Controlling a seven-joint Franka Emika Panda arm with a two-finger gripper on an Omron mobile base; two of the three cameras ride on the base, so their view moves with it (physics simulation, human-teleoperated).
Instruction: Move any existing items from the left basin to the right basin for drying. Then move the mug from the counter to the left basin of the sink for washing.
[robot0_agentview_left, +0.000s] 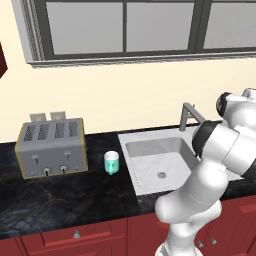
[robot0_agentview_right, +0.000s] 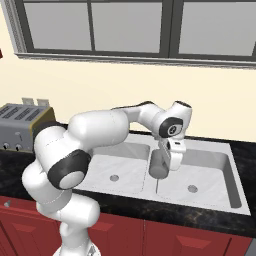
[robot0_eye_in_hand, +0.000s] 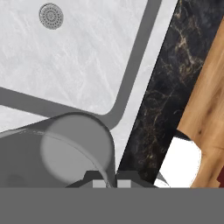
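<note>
Hand (robot0_agentview_right: 161, 165) clamped narrow on the rim of the grey cup (robot0_agentview_right: 159, 169), hanging upright above the divider of the white marble-look sink (robot0_agentview_right: 235, 165), over the near-left corner of the right basin (robot0_agentview_right: 210, 172). From the right base view: arm reaching across the left basin (robot0_agentview_right: 112, 167), cup dangling below the white wrist, both round drains visible, a corner of the toaster (robot0_agentview_right: 20, 125) at far left. From the left base view: teal-and-white mug (robot0_agentview_left: 111, 163) upright on the black tabletop (robot0_agentview_left: 60, 200), between toaster (robot0_agentview_left: 50, 147) and sink (robot0_agentview_left: 131, 137), well apart from the hand; left basin (robot0_agentview_left: 160, 160) with its drain bare; faucet (robot0_agentview_left: 189, 116) at the back; window above; red cabinets (robot0_agentview_left: 75, 237) below; much of the sink's right side hidden behind the arm. From the hand view: looking down past the dark fingertips (robot0_eye_in_hand: 99, 180) into the open mouth of the cup (robot0_eye_in_hand: 74, 148), one finger inside the wall and one outside as far as can be told; basin floor and drain (robot0_eye_in_hand: 51, 16) beyond, then sink rim, a strip of veined tabletop (robot0_eye_in_hand: 162, 96), and wooden floor (robot0_eye_in_hand: 208, 109) at the edge.
</note>
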